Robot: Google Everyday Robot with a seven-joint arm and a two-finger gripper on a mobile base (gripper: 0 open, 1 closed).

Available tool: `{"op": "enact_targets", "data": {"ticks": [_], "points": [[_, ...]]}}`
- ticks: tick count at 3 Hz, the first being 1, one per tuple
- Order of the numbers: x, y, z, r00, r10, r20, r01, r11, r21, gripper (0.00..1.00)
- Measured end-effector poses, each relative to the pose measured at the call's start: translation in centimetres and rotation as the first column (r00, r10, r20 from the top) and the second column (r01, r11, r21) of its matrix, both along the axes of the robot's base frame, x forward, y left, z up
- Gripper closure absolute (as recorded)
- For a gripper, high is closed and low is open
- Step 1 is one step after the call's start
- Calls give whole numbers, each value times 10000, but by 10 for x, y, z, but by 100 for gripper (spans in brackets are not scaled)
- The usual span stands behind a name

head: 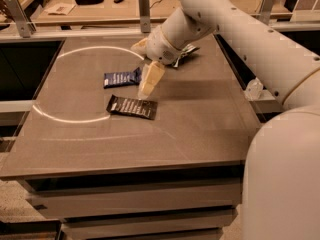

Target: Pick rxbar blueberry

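Note:
The rxbar blueberry (121,78) is a small flat navy-blue wrapper with pale lettering, lying on the grey table (190,124) left of centre. A dark brown bar wrapper (131,107) lies in front of it. My gripper (146,90) hangs from the white arm, pointing down, just right of the blue bar and just above the back right end of the brown bar. It holds nothing.
A crinkled green bag (184,54) lies at the back, mostly hidden behind the arm's wrist. A white arc line (70,118) is marked on the tabletop. A second bench (100,6) with small items stands behind. My own white body (285,179) fills the right foreground.

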State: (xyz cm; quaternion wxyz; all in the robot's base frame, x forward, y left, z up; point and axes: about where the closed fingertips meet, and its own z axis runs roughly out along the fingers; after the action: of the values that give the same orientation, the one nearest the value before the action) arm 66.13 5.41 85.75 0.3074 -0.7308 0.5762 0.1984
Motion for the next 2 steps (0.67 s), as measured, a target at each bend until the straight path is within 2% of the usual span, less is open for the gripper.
{"op": "enact_targets", "data": {"ticks": [1,2], "points": [[7,6,-4,9995,-157,-267,155,9999,-77,0],[14,17,3,9990,-318,-308,310,9992,-267,0]]}}
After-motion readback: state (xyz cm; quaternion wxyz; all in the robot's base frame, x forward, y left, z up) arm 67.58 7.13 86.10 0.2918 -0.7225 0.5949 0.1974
